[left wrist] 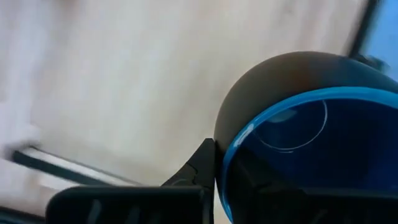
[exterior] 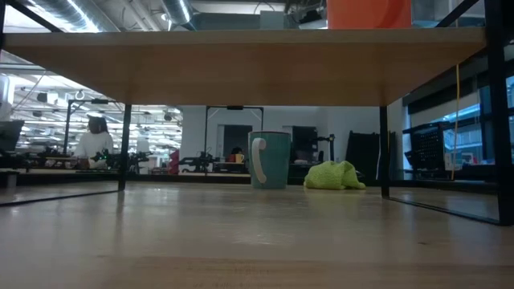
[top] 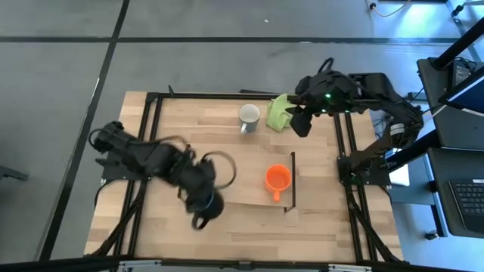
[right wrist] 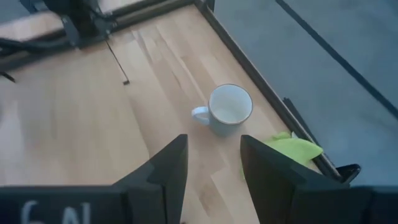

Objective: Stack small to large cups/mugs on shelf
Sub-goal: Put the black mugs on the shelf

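Note:
A small orange mug [top: 277,179] stands upright on the light-wood shelf [top: 246,185] near its right rail; it also shows in the low view [exterior: 368,12]. My left gripper [top: 203,198] is shut on a dark blue mug [top: 209,206] by the shelf's near edge, left of the orange mug. The white-grey mug [top: 249,115] stands upright on the tabletop beyond the shelf, seen also in the low view [exterior: 268,159]. My right gripper [top: 302,121] hovers open and empty to its right, over the table's far right part. My left gripper holds the blue mug by its rim [left wrist: 227,163]. One finger [left wrist: 198,167] lies against the outside of the wall and the other seems to reach inside the cup. The mug is tilted, its opening turned toward the wrist. Whether its base touches the shelf, I cannot tell.
A lime-green cloth [top: 278,113] lies on the tabletop just right of the white-grey mug, below my right gripper. Black frame rails [top: 344,151] run along the table's left and right sides. The shelf's thin black rail [top: 292,181] stands just right of the orange mug.

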